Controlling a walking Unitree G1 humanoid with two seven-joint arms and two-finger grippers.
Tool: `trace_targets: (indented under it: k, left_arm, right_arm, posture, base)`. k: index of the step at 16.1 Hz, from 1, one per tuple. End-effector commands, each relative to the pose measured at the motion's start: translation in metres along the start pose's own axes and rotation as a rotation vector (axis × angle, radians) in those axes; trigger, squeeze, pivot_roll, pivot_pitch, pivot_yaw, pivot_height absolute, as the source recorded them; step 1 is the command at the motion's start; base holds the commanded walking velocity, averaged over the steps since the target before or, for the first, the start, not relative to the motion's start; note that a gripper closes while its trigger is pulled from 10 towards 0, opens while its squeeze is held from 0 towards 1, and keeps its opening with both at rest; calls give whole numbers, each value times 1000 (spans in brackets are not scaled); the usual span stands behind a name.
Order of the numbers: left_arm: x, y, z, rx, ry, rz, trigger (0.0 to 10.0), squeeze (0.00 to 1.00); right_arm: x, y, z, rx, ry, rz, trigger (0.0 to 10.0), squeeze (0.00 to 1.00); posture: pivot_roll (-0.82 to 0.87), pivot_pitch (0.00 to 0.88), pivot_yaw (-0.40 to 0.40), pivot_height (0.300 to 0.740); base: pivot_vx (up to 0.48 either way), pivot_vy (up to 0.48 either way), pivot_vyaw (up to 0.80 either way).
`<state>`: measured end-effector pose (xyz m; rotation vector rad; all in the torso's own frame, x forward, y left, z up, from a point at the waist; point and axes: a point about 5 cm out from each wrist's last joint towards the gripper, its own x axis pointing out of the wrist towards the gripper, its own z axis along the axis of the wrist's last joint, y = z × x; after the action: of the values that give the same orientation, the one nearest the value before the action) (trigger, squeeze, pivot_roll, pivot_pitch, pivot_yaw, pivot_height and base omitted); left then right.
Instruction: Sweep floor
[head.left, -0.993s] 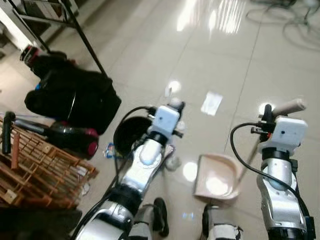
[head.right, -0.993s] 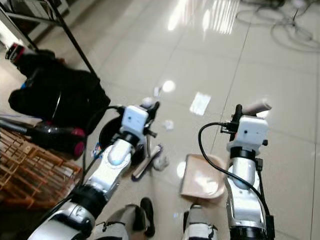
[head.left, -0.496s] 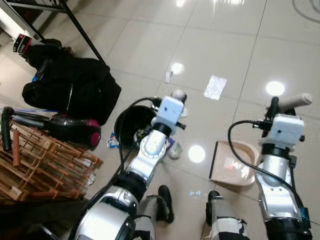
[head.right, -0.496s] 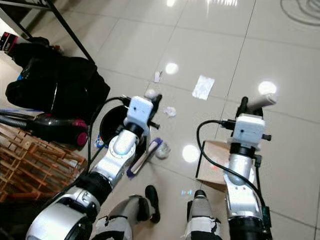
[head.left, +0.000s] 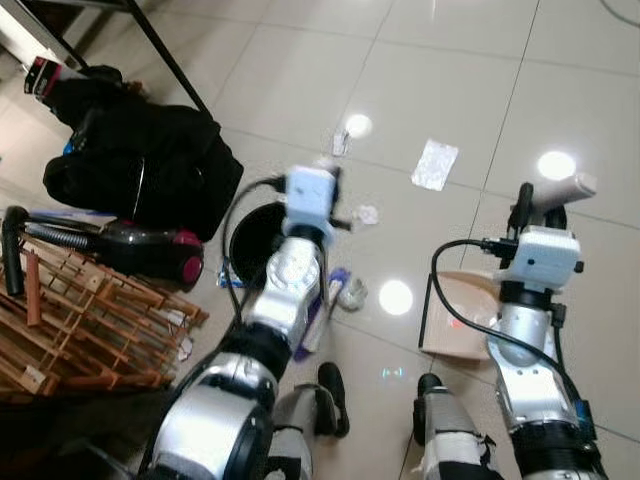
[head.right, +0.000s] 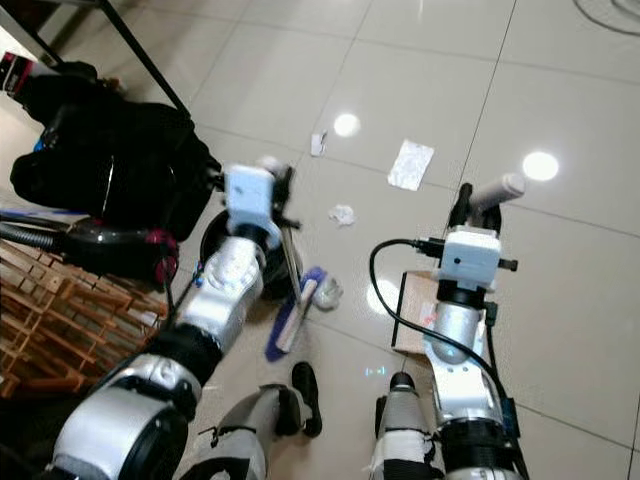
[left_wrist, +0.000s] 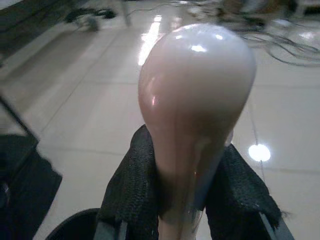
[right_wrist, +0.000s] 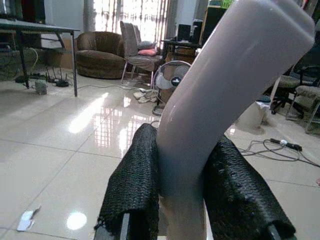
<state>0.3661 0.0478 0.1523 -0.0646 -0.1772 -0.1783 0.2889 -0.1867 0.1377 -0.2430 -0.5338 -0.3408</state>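
On the tiled floor (head.left: 300, 80), in the left eye view, the left gripper (head.left: 322, 168) is clamping the broom handle, with the broom head (head.left: 322, 305) lying beside a crumpled scrap (head.left: 352, 293) next to the black bin (head.left: 255, 243). The right gripper (head.left: 525, 200) is gripping the dustpan handle (head.left: 565, 187), the dustpan (head.left: 460, 325) sitting flat near the robot's feet. In the right eye view, a flat paper (head.right: 411, 163), a small wad (head.right: 342, 214) and a torn bit (head.right: 318, 144) are lying loose ahead (so most sweeping seems left). In the left wrist view, black fingers (left_wrist: 132, 187) are pressing both sides of the rounded handle tip (left_wrist: 195, 85). In the right wrist view, fingers (right_wrist: 135, 185) are squeezing the pale handle (right_wrist: 225, 100) likewise.
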Motion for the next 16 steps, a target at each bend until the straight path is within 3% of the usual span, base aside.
trace_targets:
  k: [1, 6, 10, 12, 16]
  left_arm:
    - [-5, -34, -11, -173, 104, 6, 10000, 0]
    - [12, -33, 11, -427, 99, 102, 10000, 0]
    - [17, -41, 20, -556, 85, 66, 10000, 0]
    - [16, -54, 23, -602, 85, -50, 10000, 0]
    - [17, -58, 32, -596, 24, -156, 10000, 0]
  right_arm:
    - [-19, 16, -12, 43, 97, 34, 10000, 0]
    - [-23, 15, -11, 74, 98, 21, 10000, 0]
    - [-22, 17, -11, 89, 96, 23, 10000, 0]
    - [-17, 21, -7, 110, 81, 32, 10000, 0]
    - [-9, 24, 3, 146, 40, 63, 10000, 0]
  posture:
    - [74, 429, 258, 740]
    - [61, 423, 254, 740]
    - [49, 411, 247, 740]
    - [34, 401, 238, 740]
    - [-3, 366, 206, 740]
  base:
    - [0, 0, 0]
    - [0, 0, 0]
    - [0, 0, 0]
    - [0, 0, 0]
    - [0, 0, 0]
